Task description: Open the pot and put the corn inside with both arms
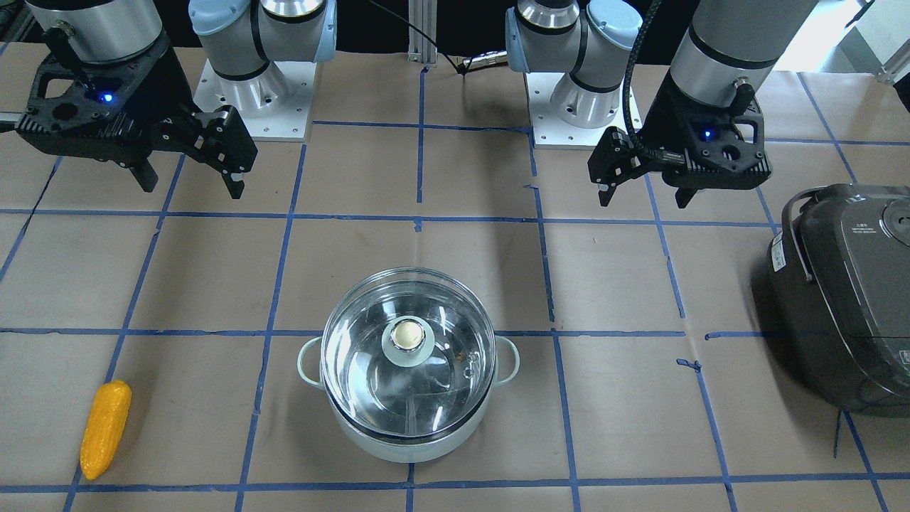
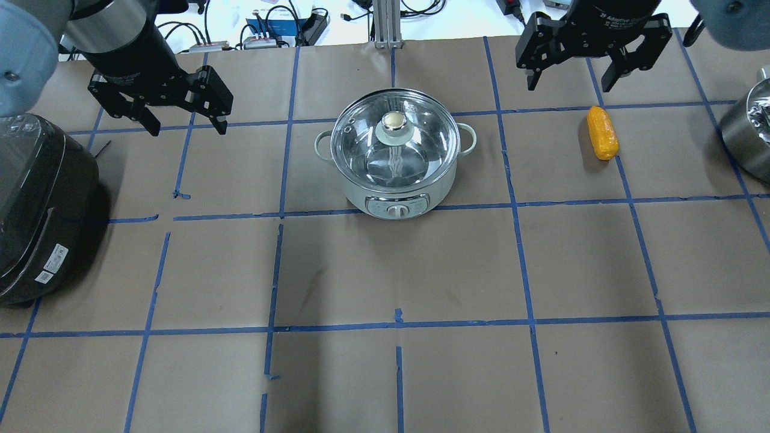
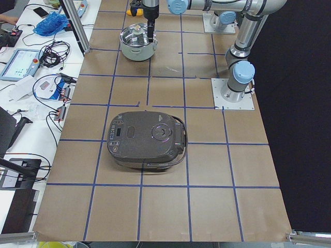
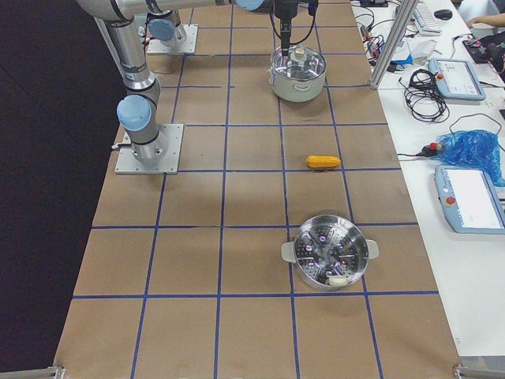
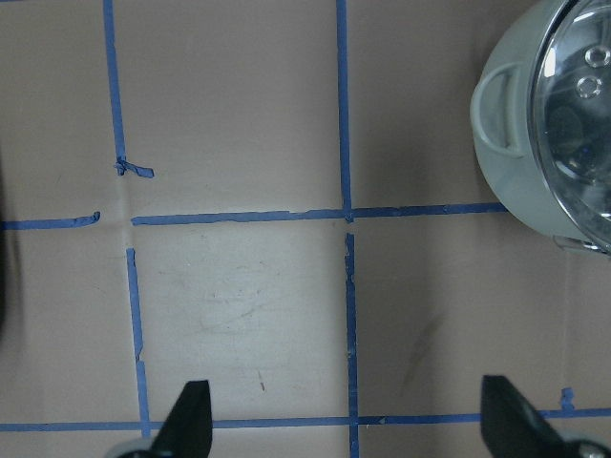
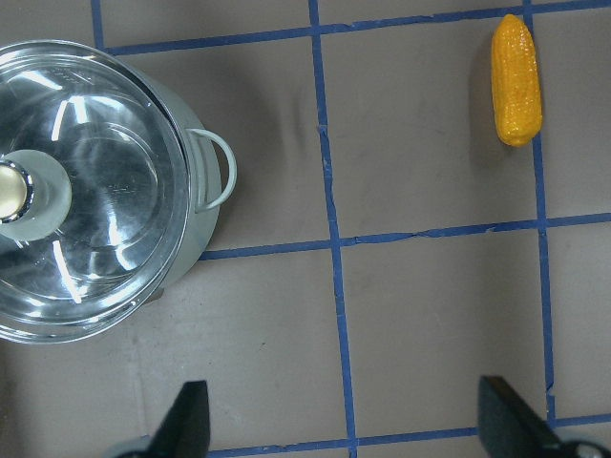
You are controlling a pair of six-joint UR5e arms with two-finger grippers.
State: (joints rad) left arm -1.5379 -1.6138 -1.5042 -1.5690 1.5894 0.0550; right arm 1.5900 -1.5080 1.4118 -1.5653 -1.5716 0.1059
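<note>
The pale mint pot [image 1: 409, 419] stands mid-table with its glass lid [image 1: 455, 313] on; it also shows in the overhead view [image 2: 394, 186]. The yellow corn [image 1: 105, 429] lies flat on the paper, apart from the pot, in the overhead view [image 2: 602, 133] to the pot's right. My left gripper [image 2: 187, 130] is open and empty, hovering left of the pot, whose handle shows in its wrist view [image 5: 496, 105]. My right gripper [image 2: 569, 86] is open and empty, just beyond the corn. The right wrist view shows the corn [image 6: 516, 81] and the pot [image 6: 205, 181].
A dark rice cooker [image 2: 36, 204] sits at the table's left end, near my left arm. A steel steamer basket [image 4: 325, 253] stands at the right end, past the corn. Blue tape lines grid the brown paper.
</note>
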